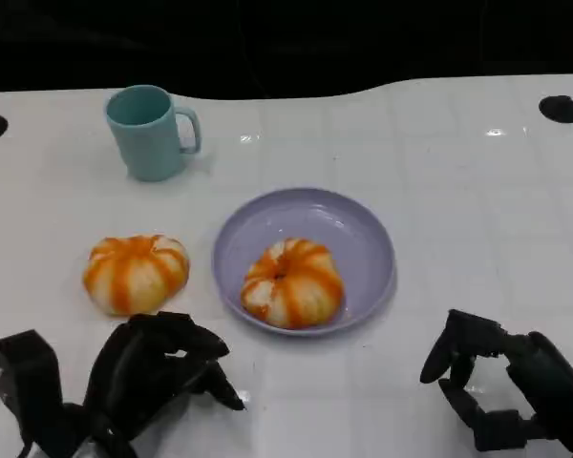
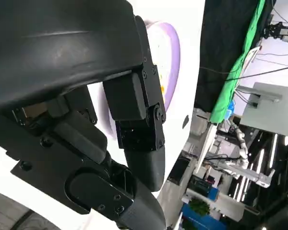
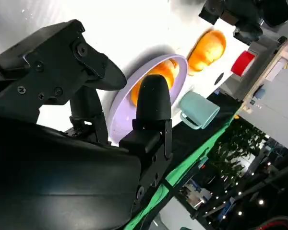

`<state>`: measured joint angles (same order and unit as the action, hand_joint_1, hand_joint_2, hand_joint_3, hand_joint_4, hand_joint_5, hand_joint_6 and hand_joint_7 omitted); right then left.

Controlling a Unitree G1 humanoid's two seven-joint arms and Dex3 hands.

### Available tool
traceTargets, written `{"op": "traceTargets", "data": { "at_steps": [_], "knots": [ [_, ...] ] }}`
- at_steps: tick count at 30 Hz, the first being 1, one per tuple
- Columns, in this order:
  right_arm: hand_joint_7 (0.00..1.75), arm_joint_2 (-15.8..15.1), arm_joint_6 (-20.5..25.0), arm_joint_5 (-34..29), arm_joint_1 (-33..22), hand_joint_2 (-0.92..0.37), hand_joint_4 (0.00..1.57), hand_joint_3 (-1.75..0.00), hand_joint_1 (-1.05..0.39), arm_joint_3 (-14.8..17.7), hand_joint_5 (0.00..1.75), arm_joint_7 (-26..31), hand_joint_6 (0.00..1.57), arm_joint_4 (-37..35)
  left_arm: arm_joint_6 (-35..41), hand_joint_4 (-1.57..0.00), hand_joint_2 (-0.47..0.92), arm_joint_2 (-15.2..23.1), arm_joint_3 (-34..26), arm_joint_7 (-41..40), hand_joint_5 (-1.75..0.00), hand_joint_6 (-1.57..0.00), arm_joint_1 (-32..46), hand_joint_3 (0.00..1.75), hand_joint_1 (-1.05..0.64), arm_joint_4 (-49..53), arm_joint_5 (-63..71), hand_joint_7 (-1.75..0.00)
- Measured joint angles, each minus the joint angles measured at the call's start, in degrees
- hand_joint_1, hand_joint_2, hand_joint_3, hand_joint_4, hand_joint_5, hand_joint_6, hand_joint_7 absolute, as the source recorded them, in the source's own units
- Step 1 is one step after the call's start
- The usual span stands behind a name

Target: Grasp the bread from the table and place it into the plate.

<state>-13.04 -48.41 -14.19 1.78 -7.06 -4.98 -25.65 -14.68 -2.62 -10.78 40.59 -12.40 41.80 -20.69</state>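
Likely soft and light, the striped bread point(image 1: 136, 273) on the table point(image 1: 477, 219) wants a gentle side grip; my left hand point(image 1: 153, 367) is empty, fingers point(image 1: 210, 382) loosely apart.

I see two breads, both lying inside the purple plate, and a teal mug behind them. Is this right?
Not quite. In the head view just one bread lies in the purple plate. The other bread sits on the table, left of the plate. The teal mug is indeed behind them.
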Motion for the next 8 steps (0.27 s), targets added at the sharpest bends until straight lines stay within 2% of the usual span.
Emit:
{"op": "traceTargets", "data": {
  "at_steps": [8],
  "knots": [
    [1.40, -0.1, 0.0, -2.4, 0.0, -0.45, 0.62, -1.15, -0.09, -0.2, 1.75, 1.2, 0.56, 0.0, 0.3, -1.57, 0.70, 0.2, -0.4, 0.2, -0.59, -1.57, 0.0, 0.00, -1.05, 0.0, 0.0, -0.21]
  ]
}}
